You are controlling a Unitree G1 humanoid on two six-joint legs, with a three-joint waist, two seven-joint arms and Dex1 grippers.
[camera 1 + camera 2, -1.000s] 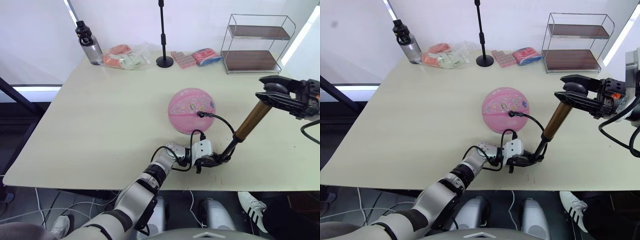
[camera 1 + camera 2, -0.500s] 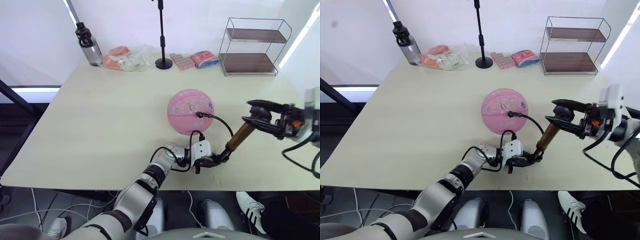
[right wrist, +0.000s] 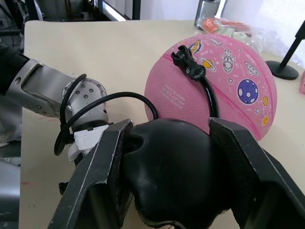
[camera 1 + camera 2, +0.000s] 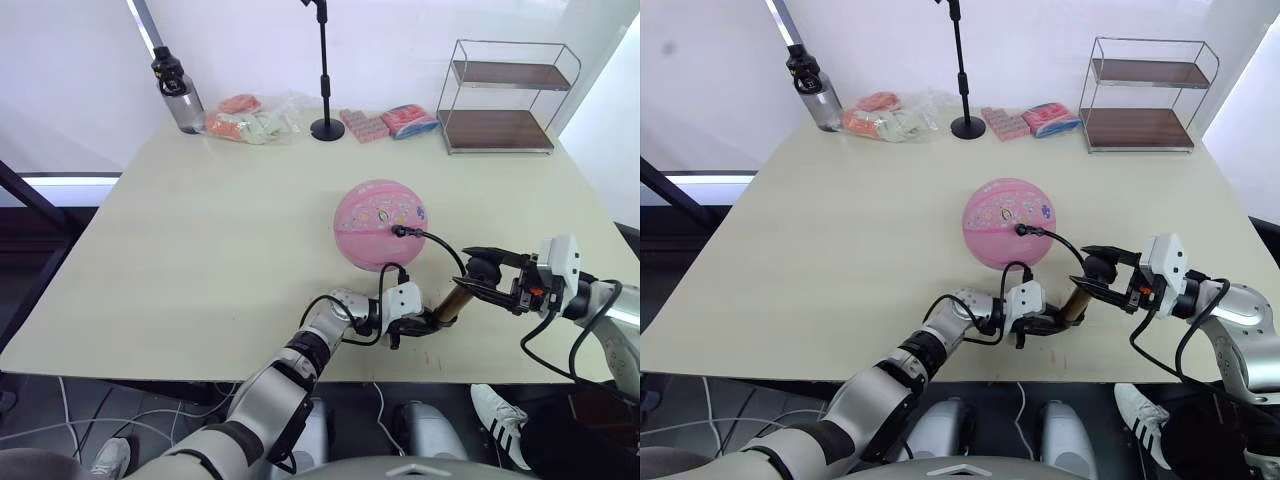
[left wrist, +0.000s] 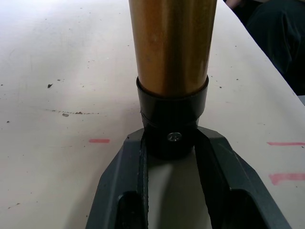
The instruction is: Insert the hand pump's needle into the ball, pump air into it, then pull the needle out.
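Note:
The pink ball (image 4: pixel 380 224) rests mid-table. The hand pump's black hose (image 4: pixel 443 249) runs from a fitting at the ball's valve (image 3: pixel 187 64) down to the pump; the needle itself is hidden. The gold pump cylinder (image 5: pixel 171 43) stands on the table to the ball's right and nearer me. My left gripper (image 4: pixel 425 322) is shut on the pump's black lower cap (image 5: pixel 171 126), one finger (image 5: pixel 136 164) on each side. My right gripper (image 4: pixel 480 280) is shut on the black handle (image 3: pixel 169 176), low and close to the left gripper, so little of the cylinder (image 4: pixel 1075 303) shows between them.
Along the far edge stand a water bottle (image 4: pixel 175 88), bagged snacks (image 4: pixel 250 115), a black stand (image 4: pixel 325 120), small packets (image 4: pixel 390 118) and a wire shelf (image 4: pixel 505 95). Red marks (image 5: pixel 99 140) dot the table near the front edge.
My right gripper has come down and leftward with the handle, from high on the right to just above the left gripper. Far less gold cylinder shows. The ball and left gripper stayed.

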